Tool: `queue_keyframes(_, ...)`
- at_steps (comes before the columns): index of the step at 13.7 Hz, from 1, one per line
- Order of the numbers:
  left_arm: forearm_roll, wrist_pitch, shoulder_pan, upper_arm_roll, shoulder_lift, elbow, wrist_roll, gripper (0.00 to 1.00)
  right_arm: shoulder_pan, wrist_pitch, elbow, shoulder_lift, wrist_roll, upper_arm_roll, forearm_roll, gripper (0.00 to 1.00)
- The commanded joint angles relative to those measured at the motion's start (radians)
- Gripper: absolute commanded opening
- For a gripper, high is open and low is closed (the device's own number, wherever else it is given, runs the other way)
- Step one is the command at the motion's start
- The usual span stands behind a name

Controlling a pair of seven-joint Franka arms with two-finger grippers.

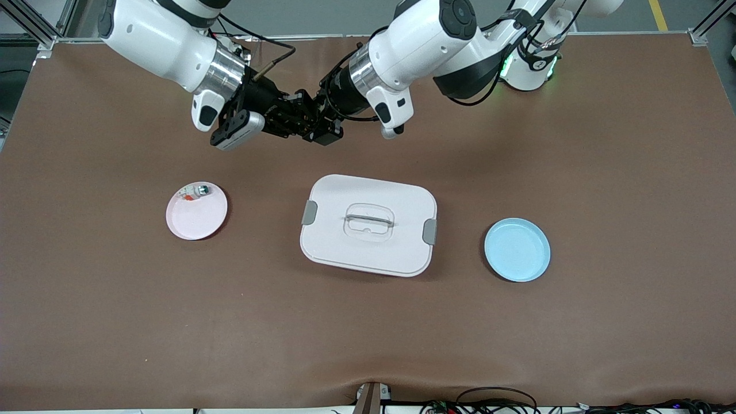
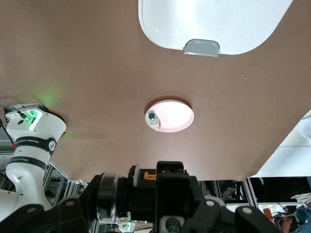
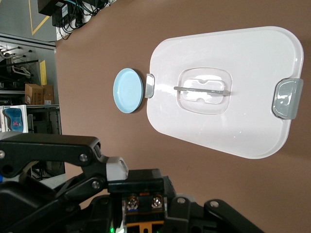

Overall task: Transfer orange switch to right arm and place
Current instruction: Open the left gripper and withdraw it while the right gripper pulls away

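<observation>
At upper centre of the frame, both the left end effector point(image 1: 310, 123) and right end effector point(image 1: 290, 115) pinch the orange switch point(image 3: 143, 201): tiny, rigid, light, best held by its black sides.

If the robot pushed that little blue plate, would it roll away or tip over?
Probably neither. The blue plate lies flat on the brown table and looks low and wide, so it should slide rather than tip. It would roll only if stood on edge. It looks like thin, smooth plastic, so it is likely light and could skid quickly from a small nudge.
</observation>
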Motion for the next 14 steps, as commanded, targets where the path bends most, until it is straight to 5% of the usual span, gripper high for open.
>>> queue_keyframes(1,0.031,-0.008,-0.001,0.000,-0.019,-0.002,-0.031,0.71,0.008,-0.012,0.013,0.004,-0.003,-0.007,0.011,0.00)
queue_keyframes(5,0.031,-0.008,0.001,0.000,-0.018,-0.002,-0.031,1.00,0.006,-0.012,0.013,0.004,-0.011,-0.007,0.011,0.00)
queue_keyframes(8,0.031,-0.008,0.004,0.000,-0.019,-0.002,-0.033,1.00,0.006,-0.012,0.013,0.005,-0.026,-0.009,0.008,0.00)
queue_keyframes(14,0.031,-0.009,0.013,0.005,-0.041,0.001,-0.030,1.00,-0.067,-0.110,0.003,0.025,-0.420,-0.015,-0.017,0.00)
